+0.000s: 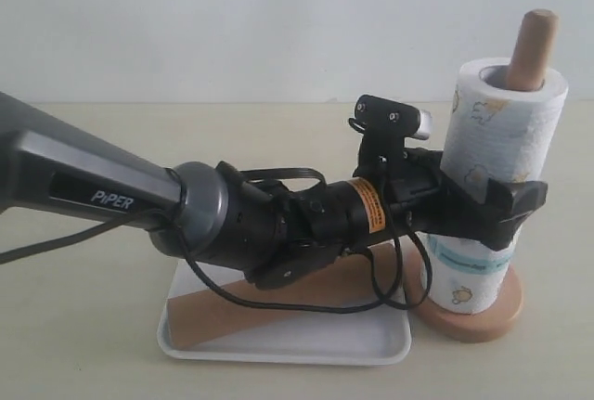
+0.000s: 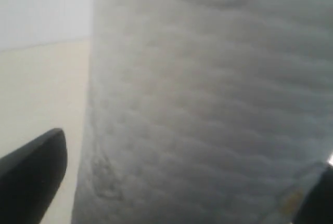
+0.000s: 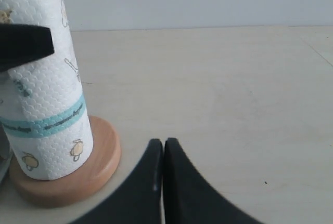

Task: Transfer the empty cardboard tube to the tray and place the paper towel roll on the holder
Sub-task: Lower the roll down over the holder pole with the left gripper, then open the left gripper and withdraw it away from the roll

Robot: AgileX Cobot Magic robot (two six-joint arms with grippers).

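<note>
- Exterior view: we see the left hand spread around the paper towel roll. The roll stands threaded on the holder, whose pole tip rises above it. The empty cardboard tube lies slantwise in the tray on the worktop.
- Left wrist view: we find the roll filling the frame, with one of the fingers clear of it and worktop showing between.
- Right wrist view: we see the right hand near the holder's base, its jaws pressed together and holding nothing.

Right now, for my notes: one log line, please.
cardboard tube: in tray | paper towel roll: on holder | left gripper: open around roll | right gripper: shut
</note>
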